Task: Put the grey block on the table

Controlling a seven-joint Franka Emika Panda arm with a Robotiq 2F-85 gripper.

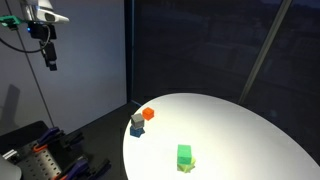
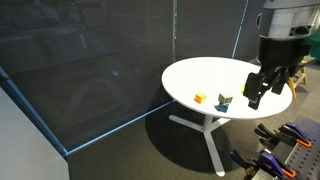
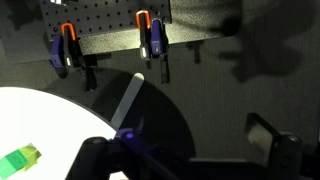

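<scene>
Grey block (image 1: 137, 121) sat on top of the blue cube (image 1: 136, 131), near the left edge of the round white table (image 1: 240, 125) in an exterior view; we saw the same stack near the front rim of the table in an exterior view (image 2: 224, 100), though it was small and blurred there. Orange block (image 1: 148, 114) lay just beside the stack, to its upper right; whether they touched, we could not tell. Green block (image 1: 185, 155) stood well apart, toward the lower middle of the frame; we noted it also at the lower left of the wrist view (image 3: 20, 158).

Gripper (image 1: 50, 60) hung at the upper left of the frame, well apart from the table and high above the floor; in the wrist view the gripper (image 3: 185, 150) showed its jaws spread wide, with nothing between them. Two orange-handled clamps (image 3: 65, 48) hung on the pegboard (image 3: 110, 15) along the top of the wrist view.
</scene>
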